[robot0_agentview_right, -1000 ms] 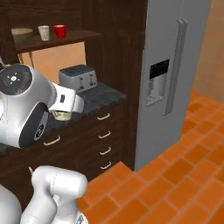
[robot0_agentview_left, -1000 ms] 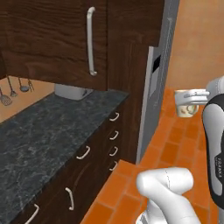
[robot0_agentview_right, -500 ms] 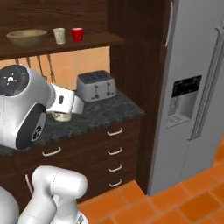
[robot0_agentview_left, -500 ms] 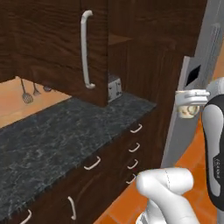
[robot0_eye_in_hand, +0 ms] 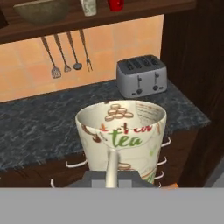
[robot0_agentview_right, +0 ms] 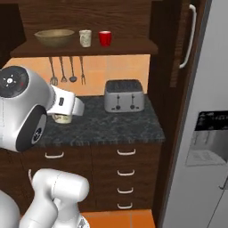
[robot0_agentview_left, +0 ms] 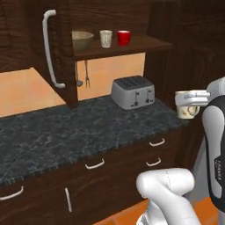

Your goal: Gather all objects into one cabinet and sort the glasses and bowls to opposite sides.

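Best kept level and lifted toward the cabinet shelf at upper left of frame, set beside the red cup and cream speckled cup, away from the wooden bowl. Jaws closed tight on the tea cup wall, above the surface.

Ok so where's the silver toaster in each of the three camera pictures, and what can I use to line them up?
Left base view: toaster at centre, on the dark counter.
Right base view: toaster at centre, under the shelf's right end.
Hand view: toaster upper right, beyond the held tea cup.
Shared landmark: red cup on the shelf above it.
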You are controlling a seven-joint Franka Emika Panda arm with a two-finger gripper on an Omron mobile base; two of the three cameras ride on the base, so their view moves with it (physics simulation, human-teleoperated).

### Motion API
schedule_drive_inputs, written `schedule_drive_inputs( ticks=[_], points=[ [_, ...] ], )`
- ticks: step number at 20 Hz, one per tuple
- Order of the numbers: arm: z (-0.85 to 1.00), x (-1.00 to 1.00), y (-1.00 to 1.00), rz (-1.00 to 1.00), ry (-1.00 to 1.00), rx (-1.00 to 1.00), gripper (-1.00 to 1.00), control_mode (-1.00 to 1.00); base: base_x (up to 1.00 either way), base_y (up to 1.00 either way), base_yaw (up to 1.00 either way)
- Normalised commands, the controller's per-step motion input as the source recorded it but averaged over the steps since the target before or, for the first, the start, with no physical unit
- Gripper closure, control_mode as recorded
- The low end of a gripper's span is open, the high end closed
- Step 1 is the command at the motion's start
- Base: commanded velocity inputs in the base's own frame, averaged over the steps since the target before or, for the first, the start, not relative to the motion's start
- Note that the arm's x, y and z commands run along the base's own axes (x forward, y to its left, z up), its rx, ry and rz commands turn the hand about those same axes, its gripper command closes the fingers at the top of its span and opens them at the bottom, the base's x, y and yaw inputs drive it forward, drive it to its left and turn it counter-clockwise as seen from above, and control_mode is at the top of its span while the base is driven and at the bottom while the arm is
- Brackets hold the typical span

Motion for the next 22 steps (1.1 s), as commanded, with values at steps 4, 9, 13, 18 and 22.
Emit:
schedule_drive_inputs(
  ticks=[4, 9, 13, 18, 22],
  points=[
    [0.0, 0.0, 0.0, 0.0, 0.0, 0.0, 1.0, 1.0, 0.4, -0.62, 0.56],
    [0.0, 0.0, 0.0, 0.0, 0.0, 0.0, 1.0, 1.0, 0.37, -0.47, 0.6],
    [0.0, 0.0, 0.0, 0.0, 0.0, 0.0, 1.0, 1.0, 0.41, -0.33, 0.13],
    [0.0, 0.0, 0.0, 0.0, 0.0, 0.0, 1.0, 1.0, 0.46, -0.12, -0.07],
    [0.0, 0.0, 0.0, 0.0, 0.0, 0.0, 1.0, 1.0, 0.43, 0.05, -0.18]
  ],
)
